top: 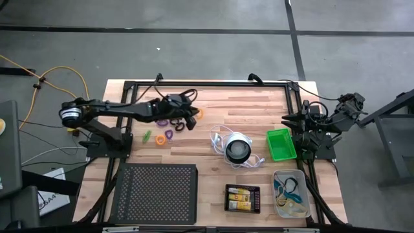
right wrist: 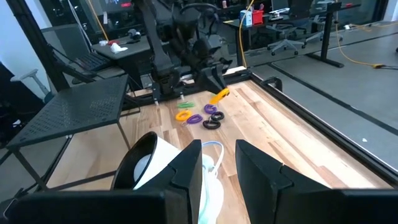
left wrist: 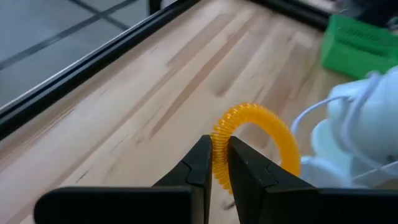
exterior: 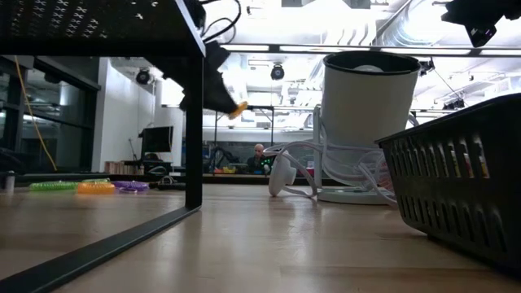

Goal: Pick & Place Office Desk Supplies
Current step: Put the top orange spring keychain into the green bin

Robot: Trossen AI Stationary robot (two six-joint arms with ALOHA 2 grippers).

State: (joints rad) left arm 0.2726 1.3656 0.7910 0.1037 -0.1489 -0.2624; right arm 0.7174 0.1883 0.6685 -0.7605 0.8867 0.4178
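Observation:
My left gripper [top: 194, 118] hangs over the table's far middle, shut on an orange coiled loop [left wrist: 256, 132]. The loop also shows in the high view [top: 199, 114] and the low view [exterior: 238, 108]. Green [top: 147, 136], orange [top: 160, 139] and purple [top: 167, 134] loops lie flat on the wood below and to the gripper's left. Yellow-and-white packs [top: 240, 196] lie in a black tray. Teal and dark cords [top: 288, 188] lie in a clear tray. My right gripper [right wrist: 217, 165] waits open and empty at the table's right edge. My left gripper pinches one stretch of the orange loop's coil [left wrist: 221, 149] between its two fingertips [left wrist: 202, 155]. The fingers come from the table's left side, slanting a little downward. The loop juts out past the fingertips, lifted clear of the table.
A round white-and-black object [top: 237, 149] with a white cord stands mid-table, right of the left gripper. A green tray [top: 281, 144] sits to the right of it. A black mesh platform [top: 155, 193] fills the near left. A black frame [top: 207, 83] borders the far edge.

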